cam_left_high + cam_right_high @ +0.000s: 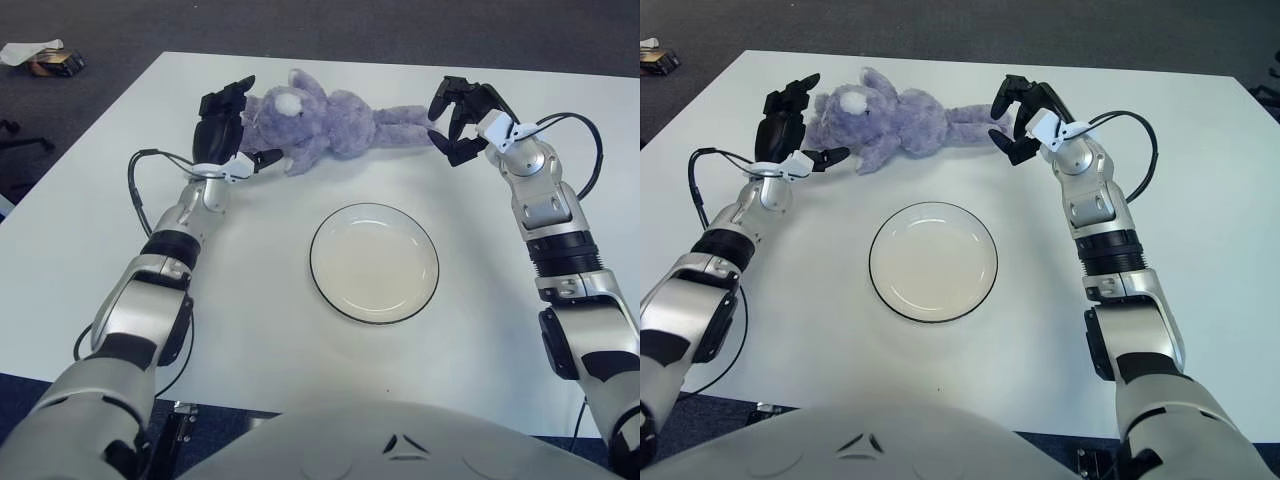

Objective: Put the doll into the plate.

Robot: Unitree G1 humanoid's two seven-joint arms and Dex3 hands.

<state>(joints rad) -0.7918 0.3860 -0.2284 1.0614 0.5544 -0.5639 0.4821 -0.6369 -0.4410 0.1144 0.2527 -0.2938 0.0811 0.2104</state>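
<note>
Fingers [238,100] of the left hand [222,128] spread at the doll [320,122]'s head; right hand [462,118] fingers curled loosely beside its feet.
The plate [374,262] sat empty on the counter [270,300], at six o'clock from the doll.

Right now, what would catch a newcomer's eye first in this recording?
The purple plush doll lying on its side at the far edge of the white table, with a black robot hand at each end: the left hand open beside its head, the right hand curled at its feet, neither clearly gripping. Next, the empty white plate with a dark rim sits mid-table, nearer the robot than the doll.
</note>
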